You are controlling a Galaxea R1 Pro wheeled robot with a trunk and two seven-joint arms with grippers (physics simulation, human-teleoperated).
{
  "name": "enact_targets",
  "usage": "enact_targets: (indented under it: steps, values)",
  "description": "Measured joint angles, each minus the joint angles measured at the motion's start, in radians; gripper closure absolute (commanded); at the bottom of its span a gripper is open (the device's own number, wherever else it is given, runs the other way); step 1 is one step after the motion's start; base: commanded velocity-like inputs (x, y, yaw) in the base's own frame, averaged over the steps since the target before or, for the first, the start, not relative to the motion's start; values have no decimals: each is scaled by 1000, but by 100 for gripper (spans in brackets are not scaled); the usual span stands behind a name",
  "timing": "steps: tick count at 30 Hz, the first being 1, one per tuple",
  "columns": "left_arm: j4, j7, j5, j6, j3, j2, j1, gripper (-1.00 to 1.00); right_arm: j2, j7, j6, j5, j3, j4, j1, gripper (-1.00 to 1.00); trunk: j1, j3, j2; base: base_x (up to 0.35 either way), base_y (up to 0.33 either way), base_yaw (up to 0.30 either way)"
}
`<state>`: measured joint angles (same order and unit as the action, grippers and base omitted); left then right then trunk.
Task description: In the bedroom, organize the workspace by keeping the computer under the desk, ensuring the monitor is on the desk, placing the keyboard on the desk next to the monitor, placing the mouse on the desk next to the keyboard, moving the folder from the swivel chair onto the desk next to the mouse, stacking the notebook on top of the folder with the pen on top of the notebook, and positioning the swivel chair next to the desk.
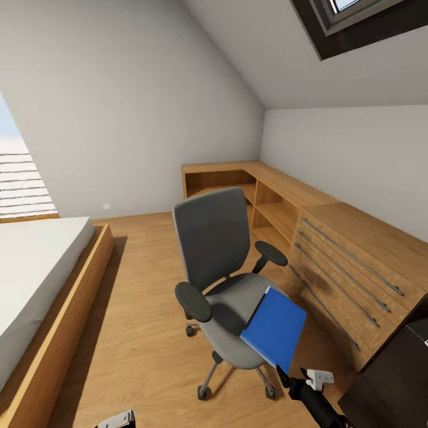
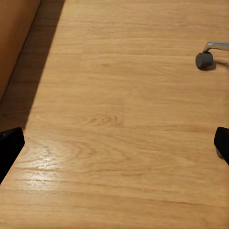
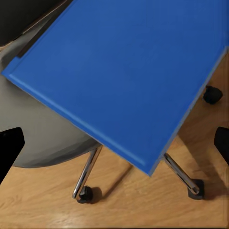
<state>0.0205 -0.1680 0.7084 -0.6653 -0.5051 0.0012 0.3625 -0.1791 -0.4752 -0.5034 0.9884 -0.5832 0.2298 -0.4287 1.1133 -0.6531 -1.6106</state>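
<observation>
Folder (image 3: 121,76) overhanging swivel chair (image 1: 217,249) seat — both grippers spread wide, empty, fingertips cut off.

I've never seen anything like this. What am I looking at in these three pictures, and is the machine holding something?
These are simulator renders from a two-armed wheeled robot in an attic bedroom. The big picture comes from a camera on its head, looking forward and down. In it a grey swivel chair stands on the wooden floor, with a blue folder lying on its seat and jutting over the edge. A bed is at the left, a wooden chest at the right.

The other two pictures come from cameras on each arm, looking along its gripper. The left gripper is open over bare floor. The right gripper is open too, pointed at the folder from close by. Neither holds anything.
</observation>
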Motion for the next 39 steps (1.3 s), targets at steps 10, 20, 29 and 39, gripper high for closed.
enact_targets:
  steps: [10,20,29,39]
  values:
    - [-1,3,0,23,0,6,0,-100,2,0,0,0,-1,-17,0,-100,0,2,0,0,0,-52]
    - [0,3,-1,57,-2,5,0,-100,2,1,-1,0,-1,-19,0,-100,0,7,0,0,0,-100]
    - [0,3,-2,60,-2,3,0,-100,2,1,-1,1,-1,-20,0,-100,0,7,0,0,0,-8]
    - [0,3,-2,59,-2,0,0,-100,-27,-5,0,94,7,-52,0,-100,0,7,0,0,0,0]
